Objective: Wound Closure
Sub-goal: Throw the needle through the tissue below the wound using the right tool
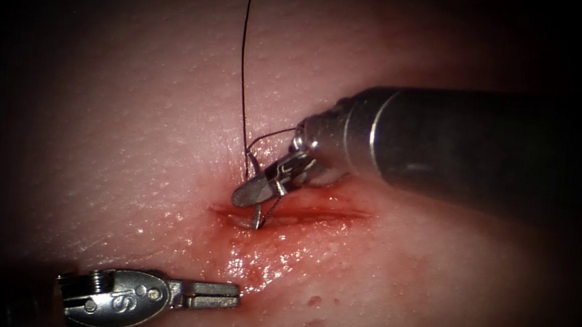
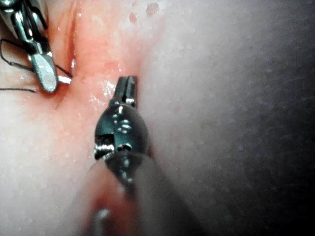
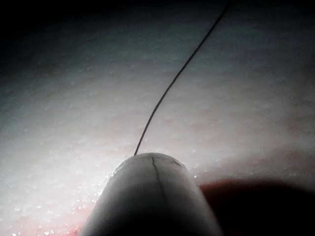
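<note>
The right tool (image 1: pixel 250 193) comes in from the right, and its jaws are shut on the curved needle (image 1: pixel 257 218) just above the cut (image 1: pixel 314 216). A short stretch of needle points down from the jaws and meets the tissue (image 1: pixel 134 123) at the cut's left end. How deep it sits I cannot tell. Dark thread (image 1: pixel 244 70) rises from the jaws to the upper edge. The left tool (image 1: pixel 233 296) lies low and left of the cut, jaws shut on nothing. In the left wrist view, the left tool (image 2: pixel 129 82) rests beside the wet cut, and the right tool (image 2: pixel 47 78) holds the needle (image 2: pixel 64 78).
Red fluid (image 1: pixel 263 258) wets the tissue below the cut, with two small spots (image 1: pixel 314 314) further down. The right arm's thick shaft (image 1: pixel 459 145) covers the tissue to the upper right. In the right wrist view the thread (image 3: pixel 172 83) runs away from the shaft (image 3: pixel 152 196).
</note>
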Controlling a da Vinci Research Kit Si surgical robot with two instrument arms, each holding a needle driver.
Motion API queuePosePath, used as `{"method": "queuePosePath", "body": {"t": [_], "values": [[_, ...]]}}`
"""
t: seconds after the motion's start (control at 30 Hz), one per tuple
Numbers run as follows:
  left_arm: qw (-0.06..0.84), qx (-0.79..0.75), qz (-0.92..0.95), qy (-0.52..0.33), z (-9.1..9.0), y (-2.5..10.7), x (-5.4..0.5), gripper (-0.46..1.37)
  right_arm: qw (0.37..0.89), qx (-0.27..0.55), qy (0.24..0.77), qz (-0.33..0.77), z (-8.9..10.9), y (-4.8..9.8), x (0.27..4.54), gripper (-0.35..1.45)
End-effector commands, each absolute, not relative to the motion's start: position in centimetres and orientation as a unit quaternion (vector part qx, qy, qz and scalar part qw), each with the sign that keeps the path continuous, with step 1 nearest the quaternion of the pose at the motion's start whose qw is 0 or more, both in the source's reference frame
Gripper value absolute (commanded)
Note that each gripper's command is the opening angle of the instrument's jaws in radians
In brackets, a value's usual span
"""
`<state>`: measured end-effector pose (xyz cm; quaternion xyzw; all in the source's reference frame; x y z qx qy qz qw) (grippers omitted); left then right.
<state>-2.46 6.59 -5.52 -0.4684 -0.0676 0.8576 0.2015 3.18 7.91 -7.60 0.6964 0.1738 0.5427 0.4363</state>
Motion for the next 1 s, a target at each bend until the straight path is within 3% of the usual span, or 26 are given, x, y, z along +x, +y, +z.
{"method": "queuePosePath", "body": {"t": [0.03,0.5,0.83,1.0], "values": [[0.201,-0.469,0.857,-0.069,-5.54,6.58,-2.45,-0.35,0.441,0.69,0.18,0.546,-7.58,7.93,3.16,-0.35],[0.204,-0.467,0.858,-0.069,-5.22,6.61,-2.42,-0.35,0.423,0.669,0.238,0.563,-7.67,8.17,3.14,-0.35],[0.211,-0.465,0.856,-0.08,-4.99,6.57,-2.39,-0.35,0.395,0.685,0.207,0.577,-7.75,8.14,3.16,-0.35],[0.211,-0.465,0.856,-0.081,-4.94,6.62,-2.37,-0.35,0.369,0.72,0.165,0.564,-7.82,8.03,3.22,-0.35]]}}
